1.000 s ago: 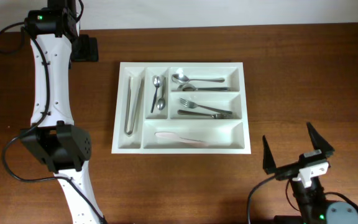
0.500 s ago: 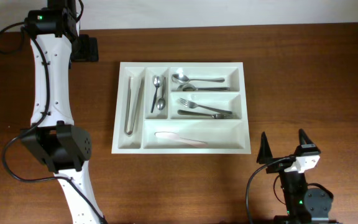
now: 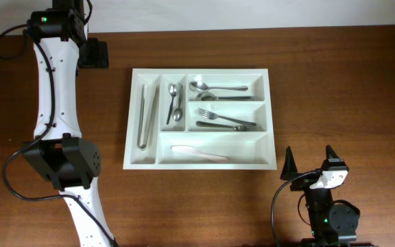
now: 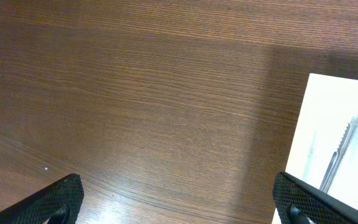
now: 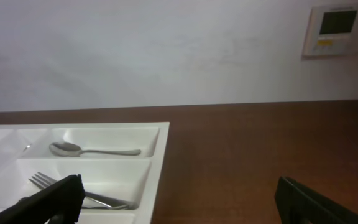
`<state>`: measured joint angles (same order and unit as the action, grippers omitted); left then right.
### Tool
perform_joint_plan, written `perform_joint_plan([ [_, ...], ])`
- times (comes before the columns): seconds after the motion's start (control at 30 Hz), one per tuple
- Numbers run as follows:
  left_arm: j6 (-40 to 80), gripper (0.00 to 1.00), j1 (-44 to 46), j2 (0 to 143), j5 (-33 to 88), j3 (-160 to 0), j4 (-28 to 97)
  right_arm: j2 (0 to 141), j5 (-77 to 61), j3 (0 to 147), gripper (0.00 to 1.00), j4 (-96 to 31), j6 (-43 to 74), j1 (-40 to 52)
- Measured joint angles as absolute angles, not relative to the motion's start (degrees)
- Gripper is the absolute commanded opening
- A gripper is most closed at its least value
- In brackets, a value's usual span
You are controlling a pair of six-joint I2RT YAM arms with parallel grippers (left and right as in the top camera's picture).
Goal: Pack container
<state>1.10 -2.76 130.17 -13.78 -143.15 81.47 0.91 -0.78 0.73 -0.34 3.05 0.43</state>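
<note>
The container, a white five-compartment tray point(image 3: 130, 130), lies mid-table. It holds tongs point(image 3: 146, 116), spoons point(image 3: 175, 103), more spoons point(image 3: 218, 89), forks point(image 3: 226, 122) and a pale knife point(image 3: 199, 151). My right gripper point(image 3: 310, 166) is open and empty, just off the tray's front right corner. In the right wrist view its fingers point(image 5: 179, 193) frame the tray's corner point(image 5: 159, 163), with a spoon point(image 5: 95, 150) and a fork point(image 5: 73, 186) in sight. My left gripper point(image 3: 94, 53) sits at the back left. In the left wrist view it is open and empty point(image 4: 179, 196) over bare wood, with the tray edge point(image 4: 303, 124) and tongs point(image 4: 340, 149) to its right.
The left arm point(image 3: 53, 103) runs along the table's left side from front to back. A pale wall with a small control panel point(image 5: 335, 28) stands behind the table. Bare brown wood lies to the right of the tray and in front of it.
My right gripper has drawn back toward the front edge and shifted a little left, staying open and empty. The left arm and the tray's contents have not moved.
</note>
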Motion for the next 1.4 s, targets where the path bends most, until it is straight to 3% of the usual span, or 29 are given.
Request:
perform_joint_plan([
  [1.03,1.1,0.99,-2.2,128.6,-13.8,-142.9,81.8,0.9,0.0,0.7,0.99,-4.3,3.2,0.4],
  [1.17,1.1,0.99,0.7,119.2,-13.8,-142.2,81.8,0.9,0.0,0.7,0.99,-4.3,3.2,0.4],
  [1.4,1.1,0.99,10.3,84.2,-13.6,-143.6,81.2,0.8,0.0,0.7,0.99,-4.3,3.2,0.4],
])
